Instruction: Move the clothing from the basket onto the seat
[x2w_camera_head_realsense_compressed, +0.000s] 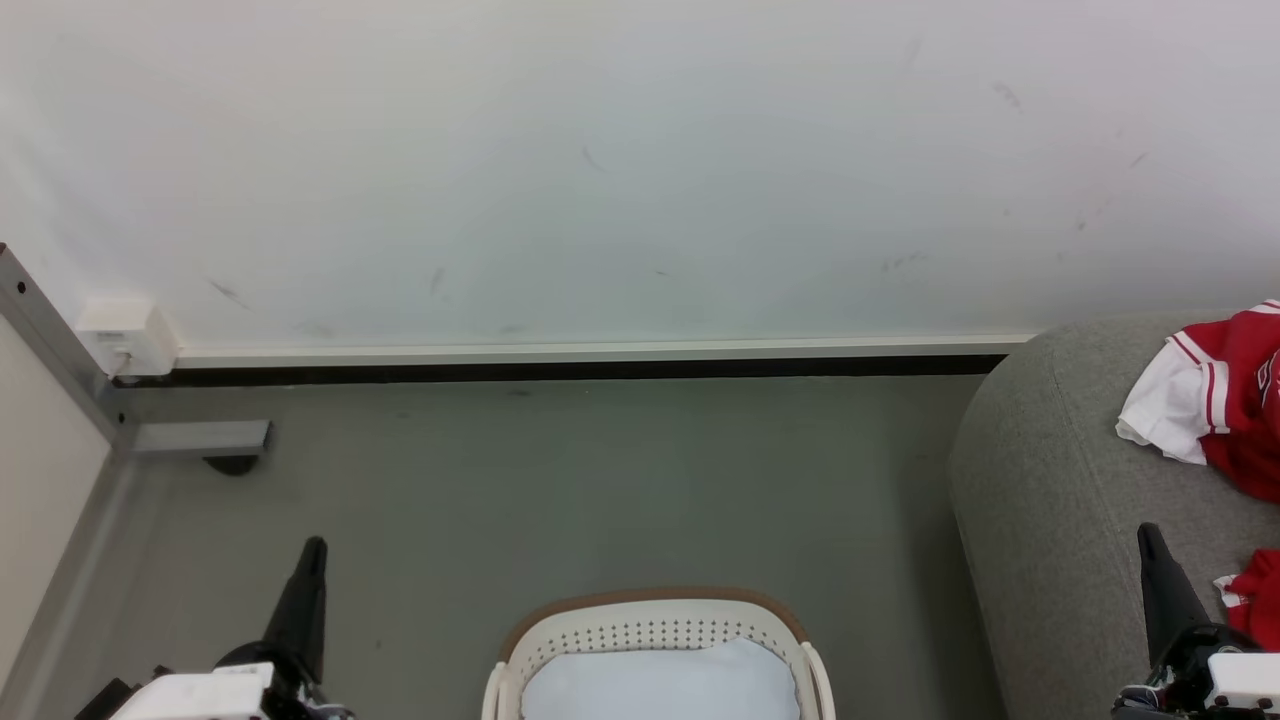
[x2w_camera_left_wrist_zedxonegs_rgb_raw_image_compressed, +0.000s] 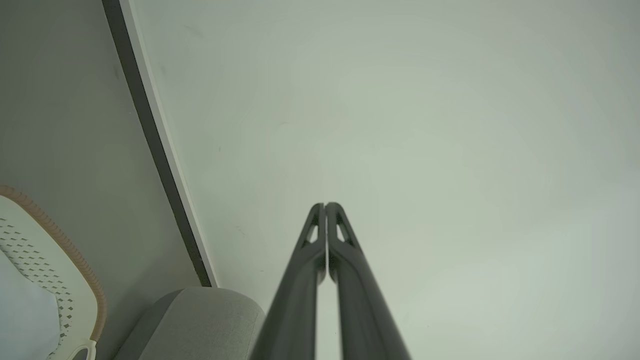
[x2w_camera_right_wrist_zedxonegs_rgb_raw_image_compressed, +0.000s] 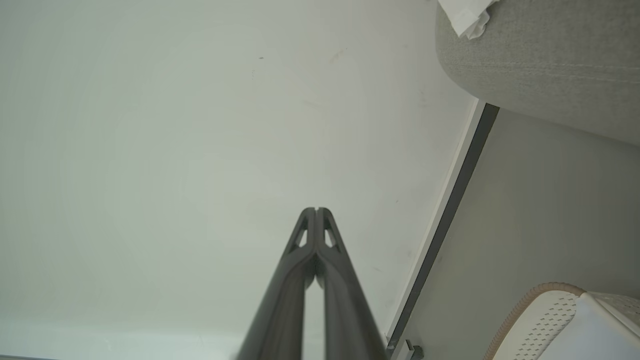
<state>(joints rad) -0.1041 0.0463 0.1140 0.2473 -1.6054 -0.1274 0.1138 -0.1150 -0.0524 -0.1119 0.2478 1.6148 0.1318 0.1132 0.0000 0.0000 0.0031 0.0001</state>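
The clothing lies on the seat (x2w_camera_head_realsense_compressed: 1050, 480), at the right edge of the head view. A red jersey (x2w_camera_head_realsense_compressed: 1235, 420) with a white sleeve and striped trim is spread on the grey upholstery. Nearer the robot is a smaller red bundle (x2w_camera_head_realsense_compressed: 1262, 595), cut off by the frame and perhaps the shorts. It lies just beside the right tool (x2w_camera_head_realsense_compressed: 1148, 530).

The basket (x2w_camera_head_realsense_compressed: 650, 600) stands on the grey floor (x2w_camera_head_realsense_compressed: 600, 480) at the bottom middle of the head view, left of the seat and apart from it. Its brown rim and perforated cream wall face the wall (x2w_camera_head_realsense_compressed: 640, 150), and the part of its inside that shows is the pale blue-white bottom.

The left tool (x2w_camera_head_realsense_compressed: 315, 545) rises at the lower left over the floor, well left of the basket. In the left wrist view its two dark fingers are pressed together from tip down, with nothing between them. The right tool's fingers meet at the tips in the same way in the right wrist view, gripping nothing, and they point toward the pale wall. That view has a corner of white cloth on the seat's rounded edge at its top right.

A pale skirting strip (x2w_camera_head_realsense_compressed: 600, 352) runs along the foot of the wall, and a small white box (x2w_camera_head_realsense_compressed: 125, 335) sits at its left end.
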